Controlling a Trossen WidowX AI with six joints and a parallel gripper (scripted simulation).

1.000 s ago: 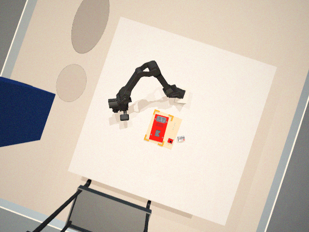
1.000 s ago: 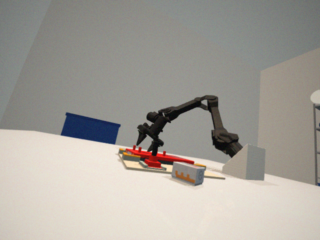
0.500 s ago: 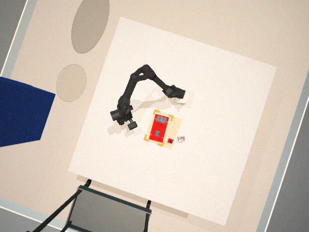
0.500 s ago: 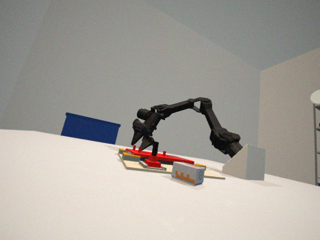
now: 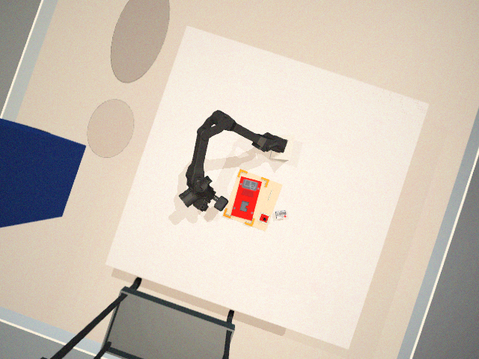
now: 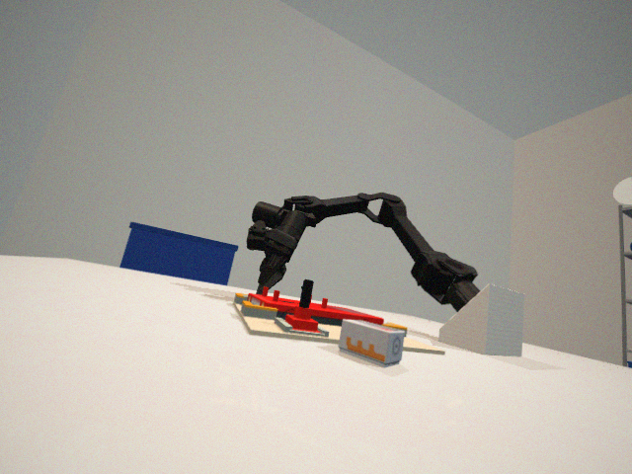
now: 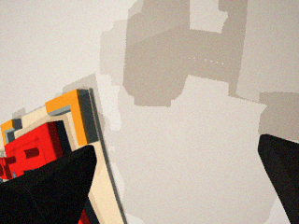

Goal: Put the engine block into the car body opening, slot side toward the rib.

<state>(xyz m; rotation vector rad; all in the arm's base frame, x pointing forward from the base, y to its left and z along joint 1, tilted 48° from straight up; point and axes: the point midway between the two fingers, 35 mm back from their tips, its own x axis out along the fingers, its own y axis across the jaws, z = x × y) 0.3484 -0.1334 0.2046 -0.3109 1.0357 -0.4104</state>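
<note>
White square table (image 5: 309,193), matte, flat. Blue bin (image 6: 176,253) beyond the far edge, gray metal stand (image 5: 170,328) at the near one. Black jointed arm (image 6: 408,234) arching over from a pale wedge-shaped base (image 6: 490,321). Flat tan board (image 5: 272,197) with orange corner brackets, carrying the red car body (image 5: 247,199) (gray opening in its middle, unfilled). Small red-and-black square part (image 5: 264,218) on the board's corner. Engine block (image 6: 372,342): gray boxy shape, orange notched side, lying on the table just beside the board. Claw (image 6: 270,280) wide open, gripping nothing, hanging low by the board's far end (contact cannot tell).
</note>
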